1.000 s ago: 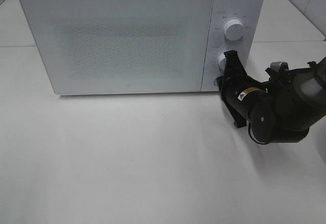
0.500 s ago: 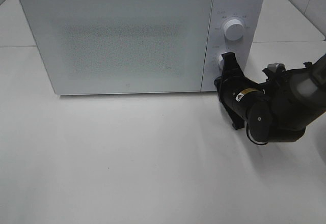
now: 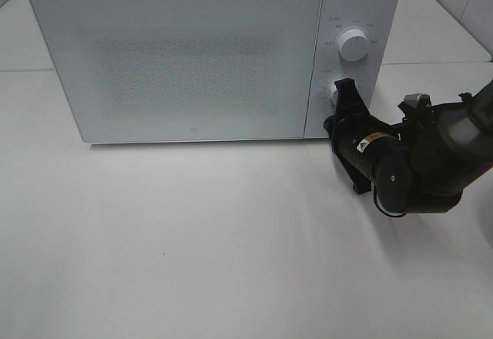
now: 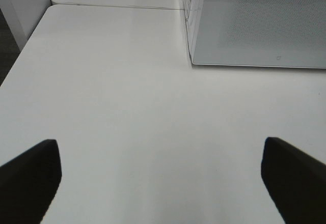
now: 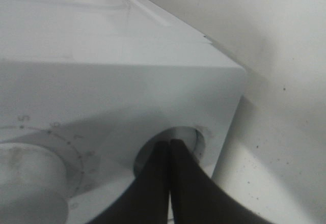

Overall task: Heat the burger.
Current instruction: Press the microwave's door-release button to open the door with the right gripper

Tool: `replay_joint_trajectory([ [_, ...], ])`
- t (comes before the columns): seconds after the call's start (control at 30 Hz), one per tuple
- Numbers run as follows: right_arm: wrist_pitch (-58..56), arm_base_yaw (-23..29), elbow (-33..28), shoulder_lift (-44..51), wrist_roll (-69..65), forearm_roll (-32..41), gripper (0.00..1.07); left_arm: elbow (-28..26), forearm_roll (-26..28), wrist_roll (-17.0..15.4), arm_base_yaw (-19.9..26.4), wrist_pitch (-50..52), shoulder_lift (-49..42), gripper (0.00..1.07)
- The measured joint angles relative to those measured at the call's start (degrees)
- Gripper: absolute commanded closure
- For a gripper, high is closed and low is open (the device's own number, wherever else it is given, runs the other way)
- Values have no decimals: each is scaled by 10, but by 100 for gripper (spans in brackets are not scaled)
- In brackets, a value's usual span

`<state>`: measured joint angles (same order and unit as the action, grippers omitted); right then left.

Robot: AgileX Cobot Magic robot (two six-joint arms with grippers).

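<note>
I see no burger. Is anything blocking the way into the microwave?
Yes: the microwave door is shut. The right gripper rests its closed tips on the round button below the lower dial.

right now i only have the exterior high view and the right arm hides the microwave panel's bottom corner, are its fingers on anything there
observer: Yes. In the right wrist view the right gripper is shut, its tips together at a round button in the lower corner of the microwave panel, beside the lower dial.
operator: ok and the left gripper, i can't see it at all
observer: The left gripper is open, fingers wide apart above the table, looking toward the microwave's front corner.
operator: any sign of the burger from either wrist cam
observer: No, neither wrist view shows the burger.
</note>
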<state>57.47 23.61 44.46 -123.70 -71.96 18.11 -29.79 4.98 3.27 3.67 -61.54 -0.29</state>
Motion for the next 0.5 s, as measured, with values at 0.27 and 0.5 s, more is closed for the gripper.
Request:
replay_joint_trajectory([
  [0.27,-9,0,7,-1,3,5,107,0,0,0,0,0,0,7],
  [0.5,-10,-1,9,-2,3,6,107,0,0,0,0,0,0,7],
])
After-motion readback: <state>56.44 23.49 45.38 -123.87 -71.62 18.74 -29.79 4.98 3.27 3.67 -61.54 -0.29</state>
